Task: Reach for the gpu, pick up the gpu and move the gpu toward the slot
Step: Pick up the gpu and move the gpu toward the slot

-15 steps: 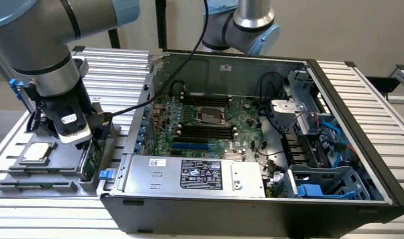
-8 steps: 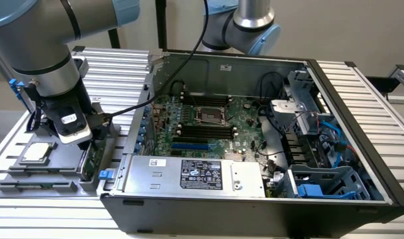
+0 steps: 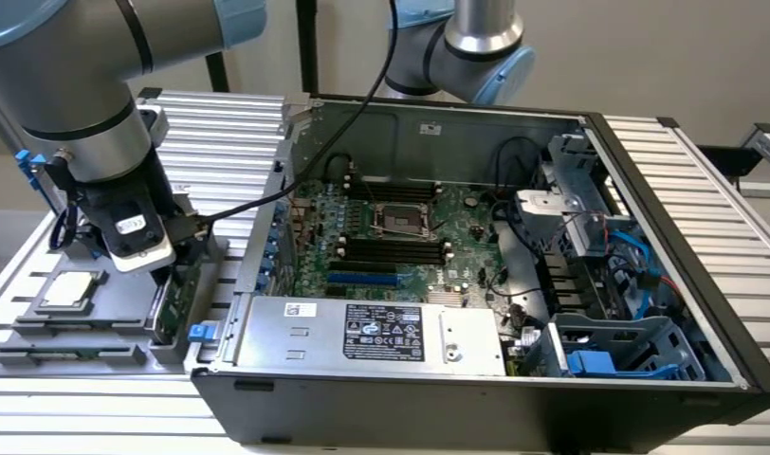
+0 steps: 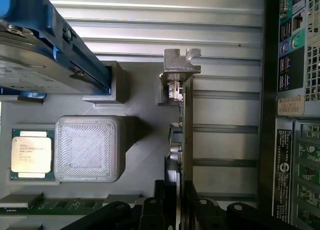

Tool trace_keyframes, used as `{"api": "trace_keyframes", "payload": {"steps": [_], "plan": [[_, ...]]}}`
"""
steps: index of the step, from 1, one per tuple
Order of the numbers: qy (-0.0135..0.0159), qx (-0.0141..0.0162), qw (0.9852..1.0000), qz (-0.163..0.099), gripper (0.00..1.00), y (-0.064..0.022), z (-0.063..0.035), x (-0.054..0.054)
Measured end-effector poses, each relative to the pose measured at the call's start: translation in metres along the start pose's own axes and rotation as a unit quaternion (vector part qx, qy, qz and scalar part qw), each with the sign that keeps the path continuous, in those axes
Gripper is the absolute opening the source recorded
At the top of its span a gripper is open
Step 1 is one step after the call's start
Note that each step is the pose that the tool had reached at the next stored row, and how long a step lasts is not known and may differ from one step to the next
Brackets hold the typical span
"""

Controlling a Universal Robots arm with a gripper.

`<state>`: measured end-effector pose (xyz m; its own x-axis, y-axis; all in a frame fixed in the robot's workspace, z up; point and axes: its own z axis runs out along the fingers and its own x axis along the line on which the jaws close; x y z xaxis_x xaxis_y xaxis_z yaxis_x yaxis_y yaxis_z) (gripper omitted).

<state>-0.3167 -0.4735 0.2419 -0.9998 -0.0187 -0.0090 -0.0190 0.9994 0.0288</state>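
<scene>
Ribbed aluminium tabletop [image 3: 714, 199], grey holder [image 3: 59, 360] beside open computer case [image 3: 486, 422], end effector [image 4: 179, 190] lined up over the gpu [image 4: 188, 140].

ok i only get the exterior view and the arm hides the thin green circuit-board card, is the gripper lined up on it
observer: yes. in the wrist view the gripper is centred on the near end of the thin green gpu card, which stands on edge in the grey plastic tray.
operator: which way round is it
observer: its silver metal bracket is at the end farthest from the gripper.
operator: anything crowding it
observer: no. the small square silver cpu chip and the silver hard drive in its blue frame lie apart from the card, on the side away from the computer case.
</scene>
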Motion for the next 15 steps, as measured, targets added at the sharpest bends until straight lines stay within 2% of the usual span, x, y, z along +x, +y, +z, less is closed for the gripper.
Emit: {"api": "trace_keyframes", "payload": {"steps": [9,12,15], "plan": [[0.0004,0.0001,1.0000,0.000,0.27,0.0001,-0.0027,0.000],[0.0010,0.0001,1.0000,0.000,0.27,0.0003,-0.0107,0.000],[0.0017,0.0001,1.0000,0.000,0.27,0.0007,-0.0236,0.000]]}}
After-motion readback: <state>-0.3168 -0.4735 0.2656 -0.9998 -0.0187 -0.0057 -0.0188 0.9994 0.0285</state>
